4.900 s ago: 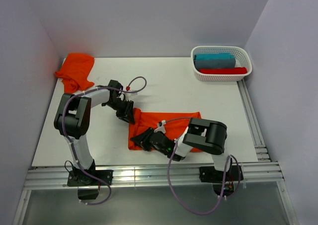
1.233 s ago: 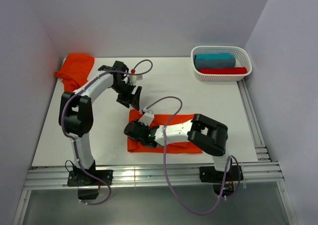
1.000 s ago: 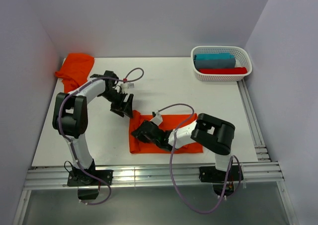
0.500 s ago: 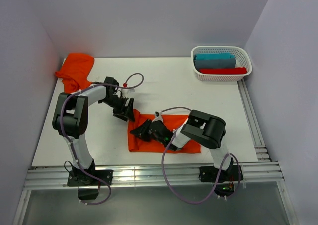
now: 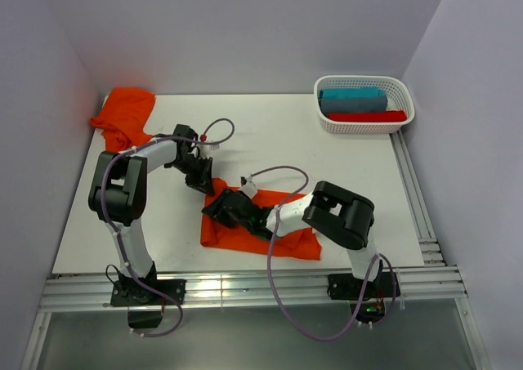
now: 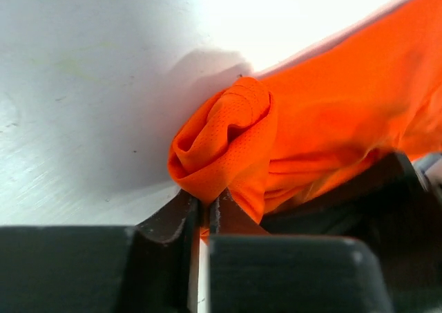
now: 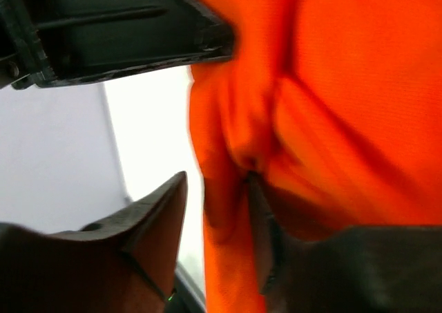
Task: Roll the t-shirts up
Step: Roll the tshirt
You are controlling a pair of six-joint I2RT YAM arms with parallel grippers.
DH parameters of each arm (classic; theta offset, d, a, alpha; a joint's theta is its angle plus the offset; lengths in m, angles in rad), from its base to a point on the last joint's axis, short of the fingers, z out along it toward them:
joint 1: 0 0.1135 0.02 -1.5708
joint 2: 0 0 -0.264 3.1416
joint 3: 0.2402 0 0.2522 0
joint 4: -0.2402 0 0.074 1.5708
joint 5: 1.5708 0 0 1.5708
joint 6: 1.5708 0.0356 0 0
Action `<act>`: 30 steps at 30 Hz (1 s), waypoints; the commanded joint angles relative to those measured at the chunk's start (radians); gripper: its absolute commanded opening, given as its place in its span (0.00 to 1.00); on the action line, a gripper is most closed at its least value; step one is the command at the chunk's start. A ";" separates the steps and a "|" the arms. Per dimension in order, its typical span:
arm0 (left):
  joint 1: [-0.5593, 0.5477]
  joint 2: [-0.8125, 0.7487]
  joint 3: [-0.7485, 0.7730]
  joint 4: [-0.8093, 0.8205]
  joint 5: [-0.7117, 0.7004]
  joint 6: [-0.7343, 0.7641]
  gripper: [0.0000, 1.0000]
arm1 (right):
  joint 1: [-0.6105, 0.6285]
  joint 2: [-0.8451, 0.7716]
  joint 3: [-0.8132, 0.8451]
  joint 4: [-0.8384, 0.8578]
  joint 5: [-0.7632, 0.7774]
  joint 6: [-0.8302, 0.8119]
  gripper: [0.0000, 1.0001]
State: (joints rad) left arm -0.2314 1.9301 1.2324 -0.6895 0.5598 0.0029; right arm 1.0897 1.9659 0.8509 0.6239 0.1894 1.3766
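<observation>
Entry: one orange t-shirt, middle of the table, one corner coiled. The left gripper is pinched on that coil. The right gripper straddles a fold, jaws apart. We should roll both ends evenly, tension steady. A second t-shirt lies far left.

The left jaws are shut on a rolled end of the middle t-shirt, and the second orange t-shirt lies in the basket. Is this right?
Not quite. The second t-shirt is not in the basket; it lies on the table, in its far left corner, as the top view shows. The left jaws are shut on a rolled end of the middle t-shirt.
</observation>
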 commanded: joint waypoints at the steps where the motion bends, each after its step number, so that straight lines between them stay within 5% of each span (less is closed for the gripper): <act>1: -0.020 -0.013 0.033 -0.007 -0.132 0.006 0.01 | 0.050 -0.032 0.139 -0.430 0.146 -0.091 0.53; 4: -0.046 -0.034 0.026 -0.010 -0.196 0.005 0.00 | 0.085 -0.030 0.276 -0.768 0.255 -0.096 0.61; 10: -0.088 -0.048 0.021 -0.022 -0.282 -0.032 0.00 | 0.150 -0.007 0.517 -1.140 0.453 -0.079 0.64; 22: -0.149 -0.025 0.085 -0.100 -0.339 -0.061 0.00 | 0.185 0.220 0.927 -1.444 0.607 -0.120 0.51; 30: -0.174 -0.006 0.119 -0.134 -0.347 -0.076 0.00 | 0.194 0.295 1.014 -1.503 0.647 -0.126 0.49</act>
State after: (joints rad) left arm -0.3950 1.9106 1.3212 -0.7910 0.2367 -0.0509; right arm 1.2766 2.2448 1.7988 -0.8104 0.7494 1.2549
